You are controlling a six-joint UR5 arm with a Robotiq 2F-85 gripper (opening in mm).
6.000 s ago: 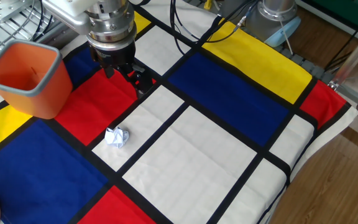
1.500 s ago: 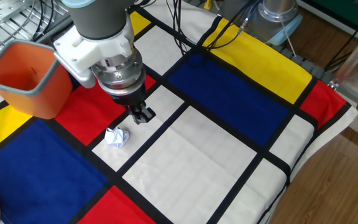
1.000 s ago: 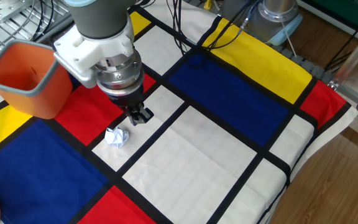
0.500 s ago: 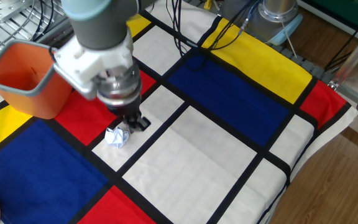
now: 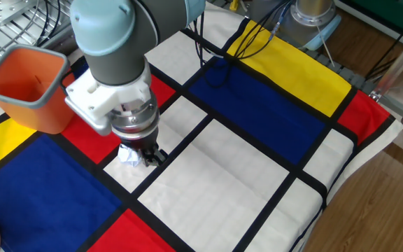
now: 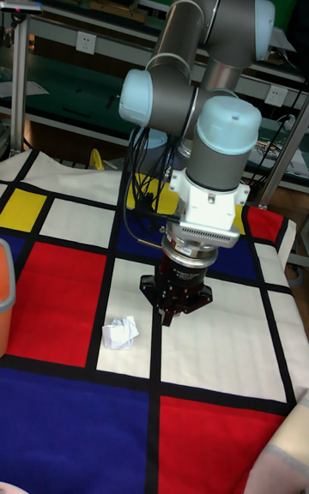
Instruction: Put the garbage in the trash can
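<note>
Gripper (image 5: 147, 155) hovers low just beside the garbage (image 6: 119, 333). Jaw opening cannot be told; apparently nothing held. Trash can (image 5: 30, 85) stands well apart.

fixed view: high, looking steeply down on the counter (image 5: 257, 175); trash can (image 5: 30, 87) at the upper left edge, floor at right.
tall fixed view: lower, angled moderately down, facing across the counter (image 6: 69, 425) toward shelving; closer to the arm.
landmark: trash can (image 6: 3, 297), cut by the left edge here.
shared: arm, garbage (image 5: 128, 155) (image 6: 119, 333), coloured cloth panels near the trash can.
</note>
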